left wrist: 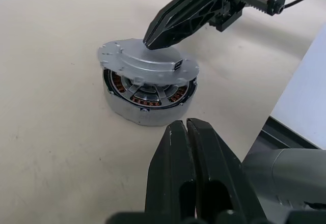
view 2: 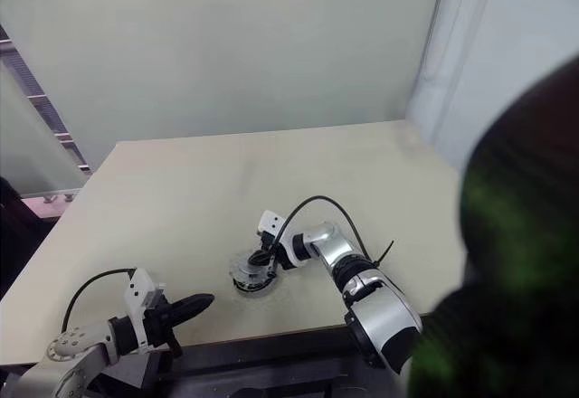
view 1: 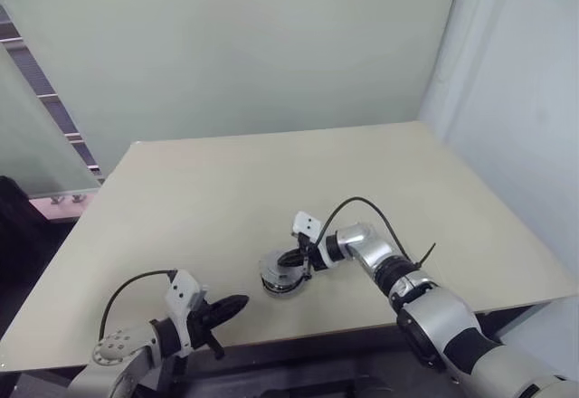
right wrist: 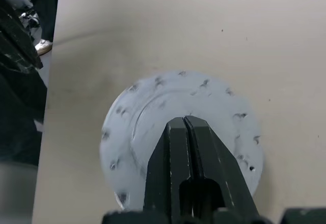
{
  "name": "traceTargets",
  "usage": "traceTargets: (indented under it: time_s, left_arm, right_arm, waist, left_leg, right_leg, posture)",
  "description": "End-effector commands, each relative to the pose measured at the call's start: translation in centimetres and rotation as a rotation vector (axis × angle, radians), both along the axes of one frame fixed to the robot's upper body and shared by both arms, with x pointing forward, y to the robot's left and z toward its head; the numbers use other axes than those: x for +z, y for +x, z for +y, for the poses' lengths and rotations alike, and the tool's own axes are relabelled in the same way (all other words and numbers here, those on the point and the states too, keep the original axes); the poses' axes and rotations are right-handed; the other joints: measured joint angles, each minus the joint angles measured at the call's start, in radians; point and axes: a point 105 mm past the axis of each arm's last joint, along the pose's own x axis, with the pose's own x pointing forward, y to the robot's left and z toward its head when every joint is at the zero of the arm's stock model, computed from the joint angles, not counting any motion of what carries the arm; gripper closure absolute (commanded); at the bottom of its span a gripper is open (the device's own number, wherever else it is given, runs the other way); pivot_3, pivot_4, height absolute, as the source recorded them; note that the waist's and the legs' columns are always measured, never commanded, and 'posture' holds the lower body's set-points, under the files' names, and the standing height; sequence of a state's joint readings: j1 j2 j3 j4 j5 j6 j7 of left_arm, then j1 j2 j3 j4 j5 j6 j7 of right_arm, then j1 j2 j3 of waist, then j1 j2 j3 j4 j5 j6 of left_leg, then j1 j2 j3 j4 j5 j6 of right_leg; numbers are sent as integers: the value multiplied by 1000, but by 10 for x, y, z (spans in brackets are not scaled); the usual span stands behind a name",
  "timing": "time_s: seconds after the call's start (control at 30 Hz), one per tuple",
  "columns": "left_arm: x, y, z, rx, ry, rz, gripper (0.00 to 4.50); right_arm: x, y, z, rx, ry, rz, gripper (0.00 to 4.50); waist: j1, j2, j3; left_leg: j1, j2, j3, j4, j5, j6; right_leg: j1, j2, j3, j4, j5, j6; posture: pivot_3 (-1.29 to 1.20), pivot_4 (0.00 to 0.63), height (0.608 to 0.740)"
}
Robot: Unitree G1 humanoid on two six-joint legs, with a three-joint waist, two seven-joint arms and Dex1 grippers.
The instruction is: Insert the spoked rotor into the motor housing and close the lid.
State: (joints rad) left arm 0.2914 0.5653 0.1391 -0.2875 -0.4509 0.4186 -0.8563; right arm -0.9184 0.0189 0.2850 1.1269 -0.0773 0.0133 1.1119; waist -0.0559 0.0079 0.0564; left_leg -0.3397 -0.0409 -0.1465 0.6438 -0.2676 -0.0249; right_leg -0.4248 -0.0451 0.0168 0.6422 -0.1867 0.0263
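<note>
The motor housing sits on the desk near its front edge, between your two arms; its copper windings and the spoked rotor show under a flat silver lid that lies on top, shifted off-centre and overhanging the rim on one side. Your right pincer has its fingers pressed together, tips resting on the lid's upper face; it presses rather than grips. Your left pincer is likewise closed on nothing, hovering just short of the housing.

Judge the housing as a dense, rigid metal puck; it should stay put under a light push, though its smooth wall may skid on the bare desk. The lid looks thin, stiff and slick; fingertips can slide across it; nudge it by its edge or press near the centre, and brace the housing wall with the other pincer; keep off the windings, which look delicate.
</note>
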Motion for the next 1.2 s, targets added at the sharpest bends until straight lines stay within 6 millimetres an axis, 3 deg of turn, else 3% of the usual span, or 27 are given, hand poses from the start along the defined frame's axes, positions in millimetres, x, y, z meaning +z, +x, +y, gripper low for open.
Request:
traceTargets:
  time_s: [0.03,0.1,0.43,0.83,1.2]
  left_arm:
    - [13,5,-4,-17,-1,-61,4500]
    - [12,5,-4,-19,-2,-61,4500]
    - [14,8,-5,-25,2,-69,4500]
    - [14,5,-5,-17,3,-69,4500]
    - [14,3,-6,-11,1,-66,4500]
  right_arm:
    - [15,0,3,46,22,-28,4125]
    - [15,-6,1,101,2,-38,3624]
    - [21,-8,-2,151,-21,-87,38]
    - [29,12,3,15,39,-110,38]
    - [26,1,6,152,3,-88,38]
  waist:
    - [0,0,0]
    - [0,0,0]
    - [0,0,0]
    - [0,0,0]
    - [-1,0,0]
  left_leg:
    - [0,0,0,0,0,0]
    - [0,0,0,0,0,0]
    - [0,0,0,0,0,0]
    - [0,0,0,0,0,0]
    - [0,0,0,1,0,0]
  right_leg:
    - [0,0,0,0,0,0]
    - [0,0,0,0,0,0]
    - [0,0,0,0,0,0]
    - [0,0,0,0,1,-2]
    - [0,0,0,0,1,-2]
  posture:
    - [0,0,740]
    - [0,0,740]
    - [0,0,740]
    - [0,0,740]
    - [0,0,740]
